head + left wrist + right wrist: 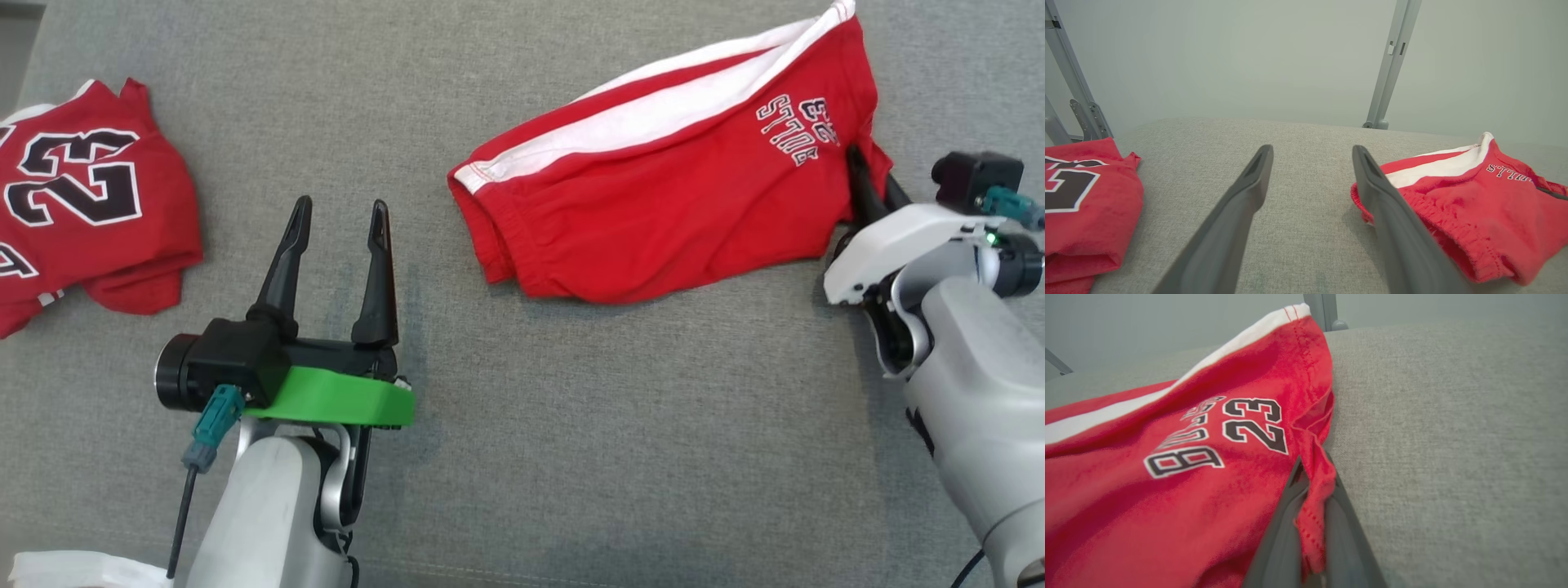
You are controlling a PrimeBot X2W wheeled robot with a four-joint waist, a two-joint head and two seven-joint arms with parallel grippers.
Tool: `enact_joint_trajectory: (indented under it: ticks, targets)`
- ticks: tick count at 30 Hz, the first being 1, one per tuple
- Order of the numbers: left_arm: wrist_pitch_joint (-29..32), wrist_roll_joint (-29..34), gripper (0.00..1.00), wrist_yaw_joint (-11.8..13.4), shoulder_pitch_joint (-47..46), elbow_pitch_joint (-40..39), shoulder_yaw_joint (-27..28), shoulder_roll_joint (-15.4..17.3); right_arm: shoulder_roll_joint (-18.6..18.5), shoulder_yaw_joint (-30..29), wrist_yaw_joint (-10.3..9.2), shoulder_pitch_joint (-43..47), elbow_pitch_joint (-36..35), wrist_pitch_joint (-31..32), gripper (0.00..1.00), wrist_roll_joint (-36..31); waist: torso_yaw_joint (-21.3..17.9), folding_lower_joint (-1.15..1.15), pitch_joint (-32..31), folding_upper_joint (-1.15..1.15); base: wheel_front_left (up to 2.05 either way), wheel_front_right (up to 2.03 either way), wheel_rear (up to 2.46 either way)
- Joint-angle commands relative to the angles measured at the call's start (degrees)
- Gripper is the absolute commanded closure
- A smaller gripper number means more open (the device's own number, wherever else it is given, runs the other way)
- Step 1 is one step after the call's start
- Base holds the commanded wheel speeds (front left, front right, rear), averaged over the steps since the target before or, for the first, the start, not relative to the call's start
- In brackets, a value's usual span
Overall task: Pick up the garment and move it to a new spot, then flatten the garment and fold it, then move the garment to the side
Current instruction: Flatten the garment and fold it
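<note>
Red garments x2 on grey cloth [571, 408]: 1 shorts [653, 204], 1 jersey [90, 204]. Grippers x2: right gripper [869, 184] pinched on shorts' hem, left gripper [339, 220] fingers spread wide.

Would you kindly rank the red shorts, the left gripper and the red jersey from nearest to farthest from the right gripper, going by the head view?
1. The red shorts: at the right, their hem pinched in the jaws of the right gripper.
2. The left gripper: left of centre, jaws open over the grey cloth.
3. The red jersey: at the far left edge.
</note>
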Motion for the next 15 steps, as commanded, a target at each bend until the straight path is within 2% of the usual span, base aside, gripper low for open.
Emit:
enact_joint_trajectory:
  ticks: [1, 9, 15]
  targets:
    - [-0.40, 0.25, 0.00, 0.09, 0.80, 0.11, 0.31, -0.01, 0.56, 0.65, -0.02, 3.97, 0.85, 0.06, 1.00, 1.10, -0.96, 0.00, -1.05, 0.00, 0.00, 0.00, 0.00]
    - [-0.40, 0.88, 0.00, -0.25, 2.64, 0.25, 1.41, 0.11, 0.08, -2.69, -0.06, 14.03, -6.87, -1.72, 1.00, 4.74, -4.06, 0.00, -4.14, 0.00, 0.00, 0.00, 0.00]
    - [-0.40, 1.05, 0.00, -0.51, 4.32, 0.39, 1.95, 0.89, 1.63, -10.02, -0.06, 22.94, -15.68, -1.82, 1.00, 3.33, -6.41, 0.00, -5.87, 0.00, 0.00, 0.00, 0.00]
